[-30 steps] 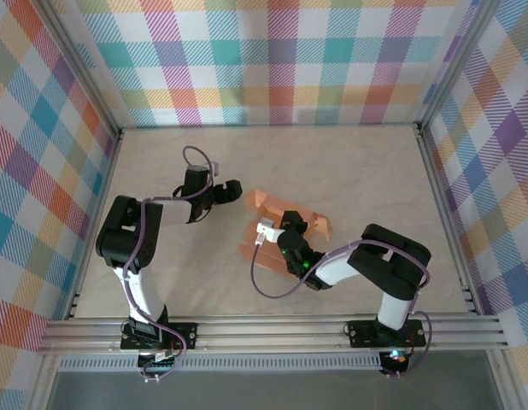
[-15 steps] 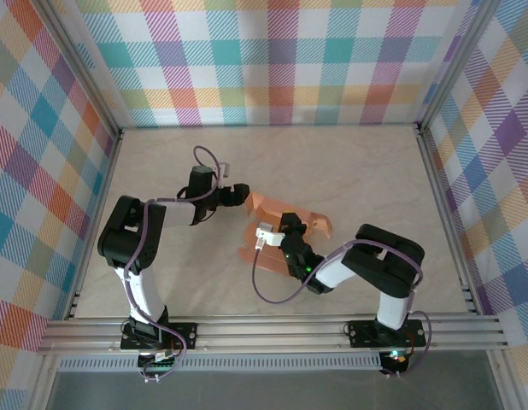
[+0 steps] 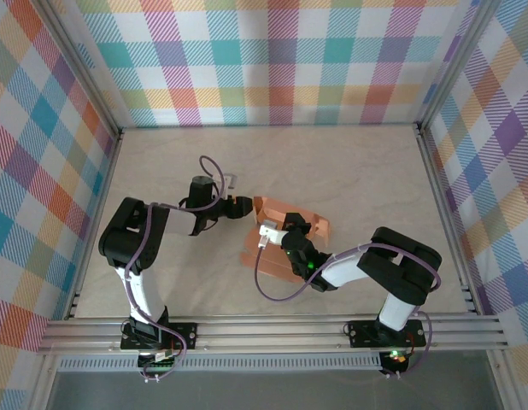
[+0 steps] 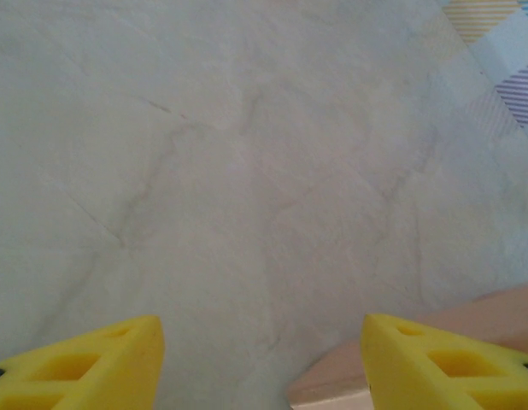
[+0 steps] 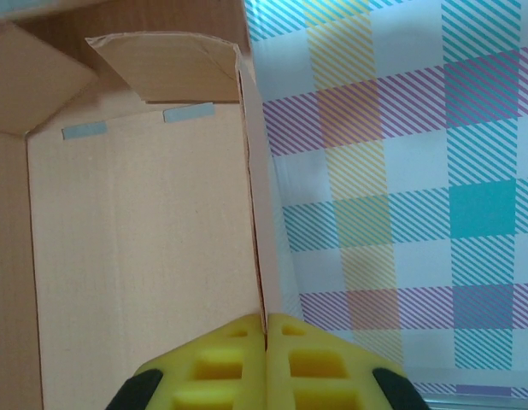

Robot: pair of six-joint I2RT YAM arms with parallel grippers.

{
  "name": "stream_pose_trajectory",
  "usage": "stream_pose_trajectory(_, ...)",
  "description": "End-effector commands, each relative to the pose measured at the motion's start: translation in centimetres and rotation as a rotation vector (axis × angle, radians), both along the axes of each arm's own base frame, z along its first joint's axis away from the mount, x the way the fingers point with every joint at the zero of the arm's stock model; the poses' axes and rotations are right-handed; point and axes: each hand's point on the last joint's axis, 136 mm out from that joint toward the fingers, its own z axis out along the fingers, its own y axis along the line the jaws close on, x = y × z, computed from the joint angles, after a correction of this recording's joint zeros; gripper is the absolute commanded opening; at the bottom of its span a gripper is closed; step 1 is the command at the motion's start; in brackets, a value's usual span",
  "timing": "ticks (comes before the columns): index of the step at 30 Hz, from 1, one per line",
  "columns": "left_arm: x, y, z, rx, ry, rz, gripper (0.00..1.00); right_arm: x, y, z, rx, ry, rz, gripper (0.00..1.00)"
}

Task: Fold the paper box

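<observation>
Paper box (image 5: 136, 248), wall pinched in right tool (image 5: 266, 329); left tool (image 4: 260, 359) spread — beside its corner

the paper box (image 5: 136, 239) is salmon-orange card with two pale blue-grey strips (image 5: 188, 113); fingers (image 5: 234, 363) of the right gripper (image 5: 266, 325) are bright yellow; the walls (image 3: 281, 60) wear pastel plaid, the table (image 3: 358, 171) veined cream marble, the cables (image 3: 256, 275) purple

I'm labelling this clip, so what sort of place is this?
Probably a lab robot test cell: plaid walls on an aluminium frame, a marbled table, and a left arm and right arm bolted at its near edge, handling the paper box.
</observation>
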Motion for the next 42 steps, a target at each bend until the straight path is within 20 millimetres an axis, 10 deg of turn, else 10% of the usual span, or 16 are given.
stream_pose_trajectory(1, -1.4, -1.6, 2.7, -0.067, -0.084, -0.085, 0.56, -0.3, 0.4, -1.8, -0.006, 0.05, 0.026, 0.0)
stream_pose_trajectory(42, -7.1, -5.9, 2.0, -0.016, -0.163, -0.336, 0.49, -0.4, -0.5, -3.1, 0.02, 0.145, -0.01, 0.0)
